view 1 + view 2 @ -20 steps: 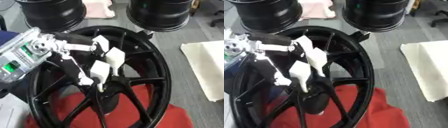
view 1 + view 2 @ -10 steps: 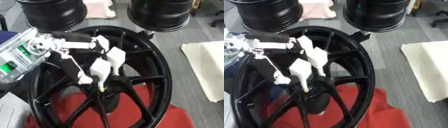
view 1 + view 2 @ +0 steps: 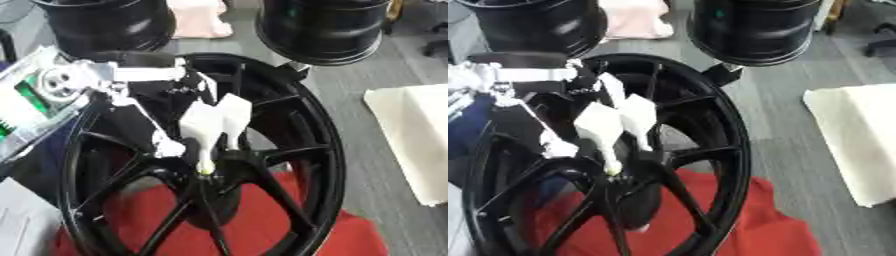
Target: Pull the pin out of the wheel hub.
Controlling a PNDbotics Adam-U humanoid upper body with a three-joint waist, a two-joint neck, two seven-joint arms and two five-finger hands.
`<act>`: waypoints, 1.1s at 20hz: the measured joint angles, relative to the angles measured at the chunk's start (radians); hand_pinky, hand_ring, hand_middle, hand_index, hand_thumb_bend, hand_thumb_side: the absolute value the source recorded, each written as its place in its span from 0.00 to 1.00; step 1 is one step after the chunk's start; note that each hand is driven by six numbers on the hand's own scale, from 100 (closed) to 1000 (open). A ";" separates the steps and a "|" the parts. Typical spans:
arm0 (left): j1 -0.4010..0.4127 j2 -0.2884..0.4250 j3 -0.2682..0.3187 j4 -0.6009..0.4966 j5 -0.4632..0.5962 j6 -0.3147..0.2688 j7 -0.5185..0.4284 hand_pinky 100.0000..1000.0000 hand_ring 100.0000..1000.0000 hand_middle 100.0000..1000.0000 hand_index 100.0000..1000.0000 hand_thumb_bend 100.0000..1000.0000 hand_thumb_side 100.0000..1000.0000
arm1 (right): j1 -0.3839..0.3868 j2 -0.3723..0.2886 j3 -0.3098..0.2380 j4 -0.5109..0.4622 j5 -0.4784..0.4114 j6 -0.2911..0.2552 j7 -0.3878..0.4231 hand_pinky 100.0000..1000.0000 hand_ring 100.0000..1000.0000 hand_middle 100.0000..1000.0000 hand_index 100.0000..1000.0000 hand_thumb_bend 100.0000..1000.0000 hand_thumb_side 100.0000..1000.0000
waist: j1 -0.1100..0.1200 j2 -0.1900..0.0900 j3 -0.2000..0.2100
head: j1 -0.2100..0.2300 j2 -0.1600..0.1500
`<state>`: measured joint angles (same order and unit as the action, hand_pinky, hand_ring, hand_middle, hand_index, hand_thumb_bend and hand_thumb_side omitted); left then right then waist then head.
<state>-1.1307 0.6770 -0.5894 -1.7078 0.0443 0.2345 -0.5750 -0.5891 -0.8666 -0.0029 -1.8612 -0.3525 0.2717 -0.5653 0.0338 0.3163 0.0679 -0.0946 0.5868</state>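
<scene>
A black spoked wheel (image 3: pixel 311 150) lies flat on a red cloth (image 3: pixel 262 227). My left hand (image 3: pixel 214 120), with silver and black fingers, reaches in from the left over the spokes. Its fingers stand apart beside white blocks just above the hub (image 3: pixel 213 192) at the wheel's middle. A thin pale pin (image 3: pixel 204 170) shows under one white block, its lower end at the hub. The right eye view shows the same hand (image 3: pixel 614 122) over the hub. My right hand shows in no view.
Two more black wheels (image 3: pixel 105 22) (image 3: pixel 328 27) stand at the back, with a pink cloth (image 3: pixel 197 17) between them. A white pad (image 3: pixel 411 135) lies on the grey floor to the right. A pale sheet (image 3: pixel 22 220) sits at the lower left.
My left hand has risen a little over the hub with its fingers still apart at the pin.
</scene>
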 measured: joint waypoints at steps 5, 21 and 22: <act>0.014 0.005 0.110 -0.055 0.105 0.036 0.086 0.52 0.42 0.29 0.27 0.00 0.25 | 0.000 0.000 -0.004 0.000 0.000 -0.003 -0.003 0.74 0.73 0.65 0.67 0.00 0.61 | -0.004 0.000 0.005 | -0.001 -0.001; 0.582 0.370 0.608 0.056 0.220 -0.029 0.511 0.54 0.43 0.30 0.29 0.00 0.00 | 0.063 -0.037 -0.069 -0.007 0.005 -0.025 -0.059 0.74 0.73 0.65 0.68 0.00 0.58 | -0.018 0.006 0.061 | -0.044 -0.001; 0.620 0.372 0.631 0.080 0.219 -0.035 0.535 0.54 0.43 0.30 0.29 0.00 0.00 | 0.067 -0.037 -0.072 -0.007 0.005 -0.027 -0.063 0.74 0.73 0.65 0.68 0.00 0.57 | -0.021 0.006 0.063 | -0.047 -0.001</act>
<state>-0.5110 1.0488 0.0420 -1.6274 0.2637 0.2000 -0.0395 -0.5221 -0.9040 -0.0751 -1.8682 -0.3476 0.2444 -0.6284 0.0126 0.3227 0.1305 -0.1412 0.5862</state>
